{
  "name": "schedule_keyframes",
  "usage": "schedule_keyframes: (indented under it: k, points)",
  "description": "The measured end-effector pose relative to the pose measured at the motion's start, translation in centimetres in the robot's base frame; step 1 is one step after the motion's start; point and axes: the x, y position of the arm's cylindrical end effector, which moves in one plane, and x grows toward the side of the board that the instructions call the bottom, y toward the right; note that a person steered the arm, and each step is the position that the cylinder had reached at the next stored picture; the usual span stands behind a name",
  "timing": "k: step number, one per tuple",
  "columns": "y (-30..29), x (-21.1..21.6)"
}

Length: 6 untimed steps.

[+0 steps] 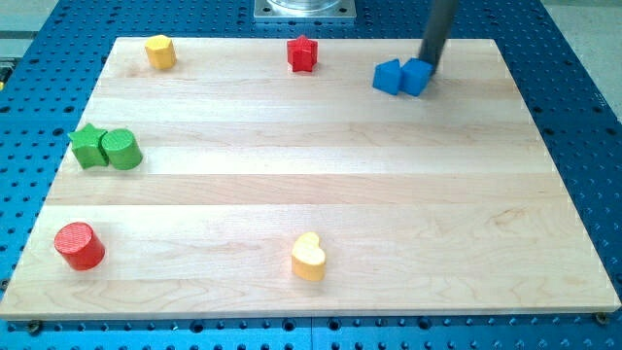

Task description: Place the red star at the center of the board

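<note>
The red star [303,53] sits near the board's top edge, a little left of the middle. My tip [428,68] is at the view's upper right, touching the right side of two blue blocks [401,77] that sit side by side. The tip is well to the right of the red star, with the blue blocks between them.
The wooden board [311,194] lies on a blue perforated table. A yellow block [160,52] is at the top left. A green star [89,146] and a green cylinder [122,150] touch at the left edge. A red cylinder [79,245] is at bottom left; a yellow heart [309,258] is at bottom centre.
</note>
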Motion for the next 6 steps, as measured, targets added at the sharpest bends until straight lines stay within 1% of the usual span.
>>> schedule_keyframes:
  k: [1,2,3,4,5,6]
  points:
    - [2.5,-6.0]
    - [-6.3,-6.8]
    - [-13.1,-6.9]
    - [-20.6,0.1]
    - [-26.3,8.3]
    - [-21.3,7.1]
